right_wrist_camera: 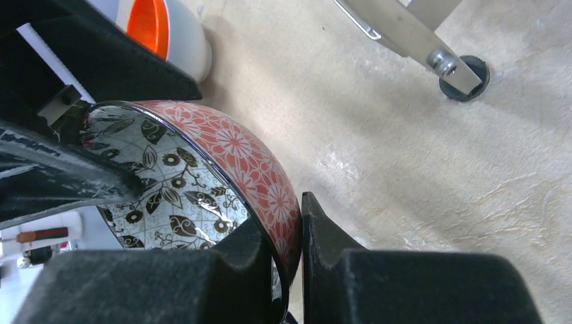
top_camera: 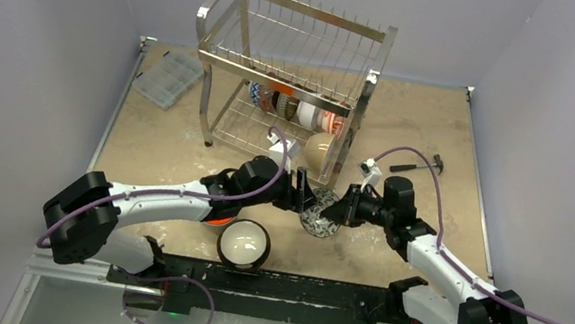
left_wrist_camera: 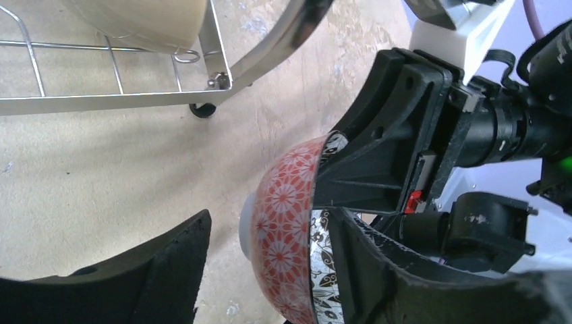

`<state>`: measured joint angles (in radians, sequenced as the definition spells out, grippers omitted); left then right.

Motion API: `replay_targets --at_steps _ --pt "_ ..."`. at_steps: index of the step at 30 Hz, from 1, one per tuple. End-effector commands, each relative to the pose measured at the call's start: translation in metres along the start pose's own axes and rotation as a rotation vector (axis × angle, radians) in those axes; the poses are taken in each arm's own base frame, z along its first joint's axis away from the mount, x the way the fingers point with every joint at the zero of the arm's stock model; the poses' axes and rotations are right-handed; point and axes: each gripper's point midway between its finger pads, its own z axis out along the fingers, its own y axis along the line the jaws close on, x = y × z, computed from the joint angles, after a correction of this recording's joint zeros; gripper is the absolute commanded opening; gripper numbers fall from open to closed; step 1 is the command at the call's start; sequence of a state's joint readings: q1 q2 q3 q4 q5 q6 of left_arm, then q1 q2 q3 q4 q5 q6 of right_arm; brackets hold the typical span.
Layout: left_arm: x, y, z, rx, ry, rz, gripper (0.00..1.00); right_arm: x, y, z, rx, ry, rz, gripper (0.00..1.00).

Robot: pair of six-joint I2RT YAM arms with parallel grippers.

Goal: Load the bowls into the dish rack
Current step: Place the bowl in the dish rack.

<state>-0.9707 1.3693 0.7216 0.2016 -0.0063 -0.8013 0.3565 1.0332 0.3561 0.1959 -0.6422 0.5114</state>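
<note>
Just in front of the dish rack (top_camera: 289, 68), a glazed bowl (right_wrist_camera: 229, 148), red floral outside and leaf-patterned inside, is held on edge; right fingers (right_wrist_camera: 378, 277) pinch its thin rim, left fingers (left_wrist_camera: 135, 277) gape astride its rounded wall; they should probably close firmly before any release, the glaze looking slick.

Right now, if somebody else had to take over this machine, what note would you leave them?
Right gripper: jaws shut on the patterned bowl's rim, just in front of the rack.
Left gripper: jaws open, straddling the same bowl.
Done: a row of bowls stands in the rack's lower shelf.
Left: this bowl, plus the white bowl and orange bowl on the table.
</note>
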Motion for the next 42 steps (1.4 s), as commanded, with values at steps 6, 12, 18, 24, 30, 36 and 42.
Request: replay_targets --at_steps 6,12,18,24,30,36,42 --pt "-0.005 0.009 -0.008 -0.008 -0.054 -0.026 0.89 -0.036 0.028 -0.009 -0.065 -0.082 -0.114 0.0" --pt "-0.007 0.002 -0.01 0.067 -0.063 -0.074 0.91 -0.04 0.028 -0.009 -0.053 -0.091 -0.121 0.0" --pt "-0.023 -0.005 -0.02 0.174 -0.095 -0.148 0.95 -0.048 0.038 -0.014 -0.08 -0.119 -0.157 0.0" --pt "-0.048 -0.006 -0.041 0.249 -0.158 -0.199 0.96 -0.069 0.056 -0.026 -0.096 -0.205 -0.227 0.0" --pt "-0.073 -0.013 -0.069 0.309 -0.238 -0.19 0.96 -0.088 0.07 -0.037 -0.098 -0.281 -0.303 0.0" --pt "-0.076 -0.029 -0.083 0.387 -0.244 -0.138 0.96 -0.105 0.095 -0.047 -0.17 -0.347 -0.399 0.0" --pt "-0.068 -0.047 -0.094 0.507 -0.218 -0.057 0.96 -0.108 0.12 -0.055 -0.277 -0.377 -0.477 0.0"
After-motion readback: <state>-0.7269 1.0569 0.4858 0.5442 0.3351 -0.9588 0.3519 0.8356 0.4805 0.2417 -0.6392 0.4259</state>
